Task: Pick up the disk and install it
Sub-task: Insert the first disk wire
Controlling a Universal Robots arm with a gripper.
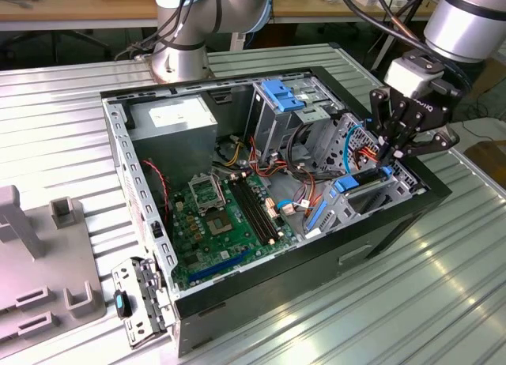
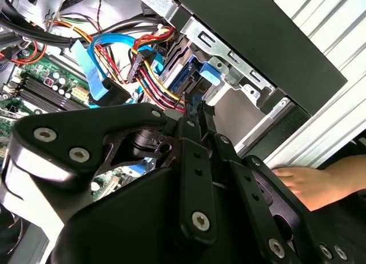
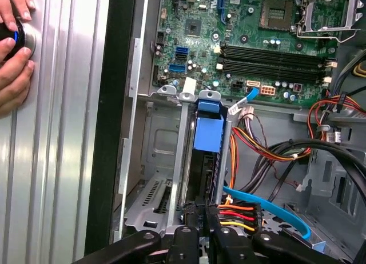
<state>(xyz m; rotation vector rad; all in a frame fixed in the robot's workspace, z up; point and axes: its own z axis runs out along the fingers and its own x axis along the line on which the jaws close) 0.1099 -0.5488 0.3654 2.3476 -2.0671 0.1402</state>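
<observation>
Your gripper hangs over the corner of the open computer case that faces the exterior view's right. Its fingers are nearly closed with only a small gap, and you can see this in both wrist views. The tips meet the near end of the disk. The gripper's own black links cover the exact contact, so you cannot tell whether it pinches an edge or only bears against it.

The disk stands on edge in the metal drive cage, with its blue carrier tab at the far end toward the motherboard. In the first wrist view you see only a thin dark slab below that tab. In the second wrist view only a patch of blue carrier shows behind the wires.

Just beside the fingertips sits a black plug with red, orange and yellow wires, and a flat blue cable curves away from it. How far the disk is seated in the cage is hard to make out.

The case lies open side up on the ribbed metal bench. A hand rests on a round button on the bench beside the case wall, cut off by the picture's edge. Another hand shows past the gripper body. A grey fixture stands at the bench edge on the exterior view's left.
</observation>
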